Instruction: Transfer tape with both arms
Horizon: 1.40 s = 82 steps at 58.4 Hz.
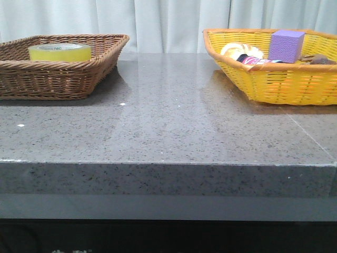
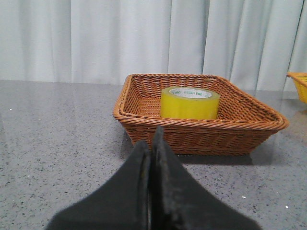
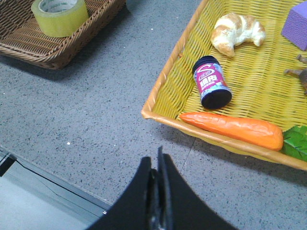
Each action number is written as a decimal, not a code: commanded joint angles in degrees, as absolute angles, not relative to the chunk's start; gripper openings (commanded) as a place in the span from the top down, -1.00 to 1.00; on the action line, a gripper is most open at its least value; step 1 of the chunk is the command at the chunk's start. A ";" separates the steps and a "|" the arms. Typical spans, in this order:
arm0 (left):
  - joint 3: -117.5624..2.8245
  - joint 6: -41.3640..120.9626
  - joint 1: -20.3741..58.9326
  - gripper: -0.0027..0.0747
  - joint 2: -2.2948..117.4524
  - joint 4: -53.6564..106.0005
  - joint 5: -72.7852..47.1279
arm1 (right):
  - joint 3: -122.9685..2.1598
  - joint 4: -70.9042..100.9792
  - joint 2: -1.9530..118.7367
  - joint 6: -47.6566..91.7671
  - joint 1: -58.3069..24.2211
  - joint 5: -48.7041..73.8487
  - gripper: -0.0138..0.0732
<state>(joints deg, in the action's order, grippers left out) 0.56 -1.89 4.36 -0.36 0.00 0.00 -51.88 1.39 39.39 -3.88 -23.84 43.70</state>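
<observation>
The yellow tape roll (image 1: pixel 59 51) lies flat in the brown wicker basket (image 1: pixel 79 71) at the table's back left. It also shows in the left wrist view (image 2: pixel 190 103) and the right wrist view (image 3: pixel 60 17). My left gripper (image 2: pixel 152 139) is shut and empty, low over the table, a short way in front of the brown basket (image 2: pixel 201 139). My right gripper (image 3: pixel 157 160) is shut and empty, above the table's front edge, near the yellow basket's corner (image 3: pixel 158 108). Neither arm shows in the front view.
The yellow basket (image 1: pixel 295 87) at the back right holds a purple cube (image 1: pixel 286 45), a croissant (image 3: pixel 236 29), a dark jar (image 3: pixel 211 82), a carrot (image 3: pixel 232 129) and green leaves (image 3: pixel 296 141). White curtains hang behind the grey stone table (image 1: pixel 168 126).
</observation>
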 commanded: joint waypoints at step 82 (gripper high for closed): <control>2.80 -2.57 4.25 0.98 -1.45 0.00 4.80 | -3.47 2.04 -2.12 -3.47 -0.51 3.89 0.84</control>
